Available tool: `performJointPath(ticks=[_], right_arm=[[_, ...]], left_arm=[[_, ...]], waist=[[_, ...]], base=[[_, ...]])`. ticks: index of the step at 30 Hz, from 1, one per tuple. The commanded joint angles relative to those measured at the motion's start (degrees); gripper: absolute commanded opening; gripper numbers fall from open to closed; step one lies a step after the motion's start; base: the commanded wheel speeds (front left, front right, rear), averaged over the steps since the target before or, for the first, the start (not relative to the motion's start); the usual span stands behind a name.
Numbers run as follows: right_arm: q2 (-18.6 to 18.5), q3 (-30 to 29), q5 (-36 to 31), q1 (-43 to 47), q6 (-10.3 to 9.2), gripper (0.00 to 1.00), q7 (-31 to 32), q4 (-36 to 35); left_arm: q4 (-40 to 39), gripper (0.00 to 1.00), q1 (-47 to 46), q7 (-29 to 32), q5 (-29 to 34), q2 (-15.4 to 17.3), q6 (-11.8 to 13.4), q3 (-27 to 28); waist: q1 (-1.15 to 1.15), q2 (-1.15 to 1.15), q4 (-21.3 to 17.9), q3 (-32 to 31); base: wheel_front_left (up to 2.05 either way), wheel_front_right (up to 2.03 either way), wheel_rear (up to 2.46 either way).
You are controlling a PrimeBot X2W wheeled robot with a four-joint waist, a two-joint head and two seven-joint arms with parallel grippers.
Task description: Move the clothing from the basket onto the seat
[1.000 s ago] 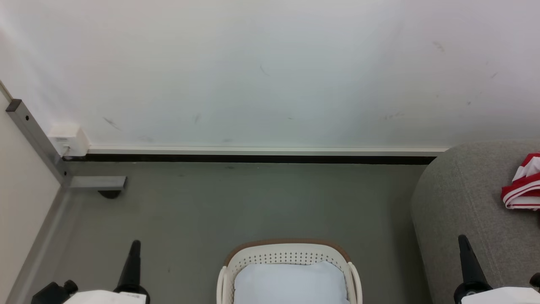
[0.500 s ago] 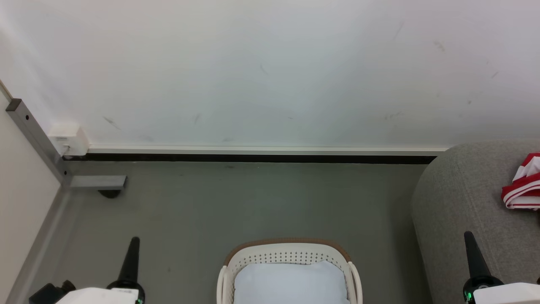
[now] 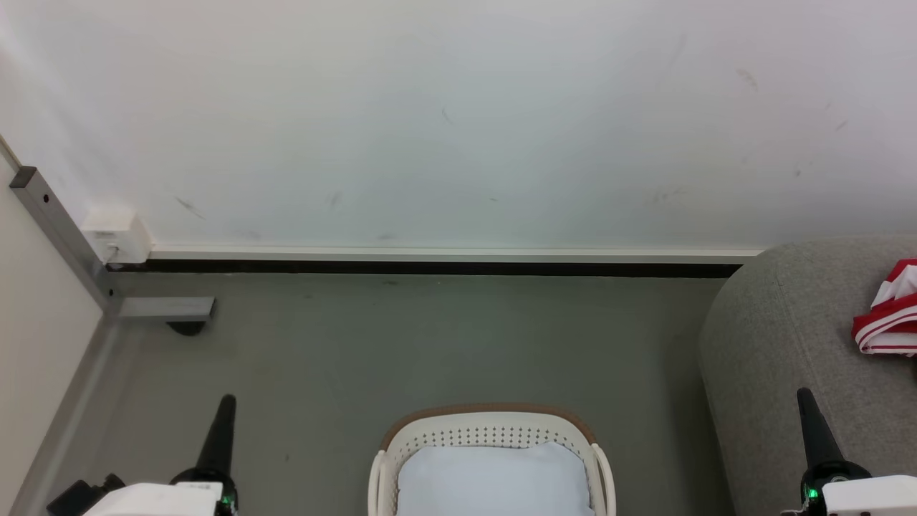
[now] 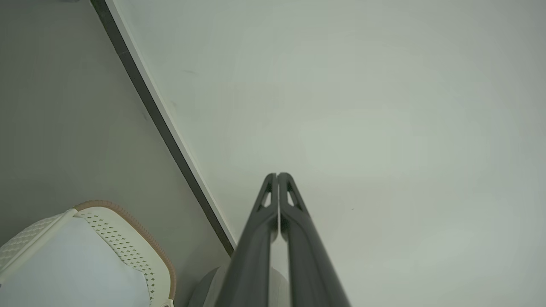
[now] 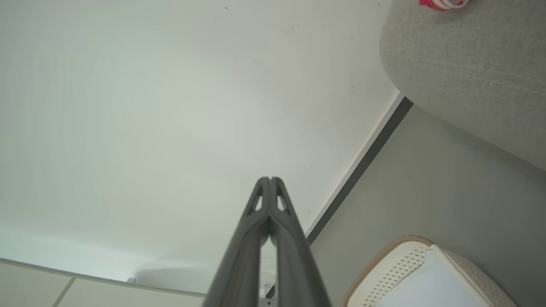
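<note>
The left gripper (image 3: pixel 226 403) and right gripper (image 3: pixel 805 395) have drifted outward, fingers together, empty. The basket (image 3: pixel 487 414) holds a white sheet (image 3: pixel 494 480) (clothing (image 3: pixel 888 326) lies on the seat (image 3: pixel 781 330)): likely finished.

I can't read any lettering, label, brand, number or sign in my feeds. On the part of the clothing (image 3: pixel 888 322) I can see, lying on the seat (image 3: pixel 788 344) at the right, there are just red and white stripes.
</note>
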Motion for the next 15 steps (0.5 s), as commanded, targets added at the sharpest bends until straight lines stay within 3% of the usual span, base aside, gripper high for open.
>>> performJointPath(ticks=[1,15], right_arm=[[-0.37,-0.36,1.6,-1.04,-0.08,0.0,0.28,-0.54],[-0.51,-1.47,7.38,-1.35,-0.09,0.0,1.75,-0.58]], left_arm=[[-0.42,0.0,-1.03,0.45,-1.31,0.11,-0.1,0.34],[-0.52,0.0,-1.46,2.17,-7.19,-0.11,-0.12,1.11]], waist=[[0.0,0.0,0.0,0.01],[0.0,0.0,0.03,0.11]], base=[[0.0,0.0,0.0],[0.0,0.0,0.0]])
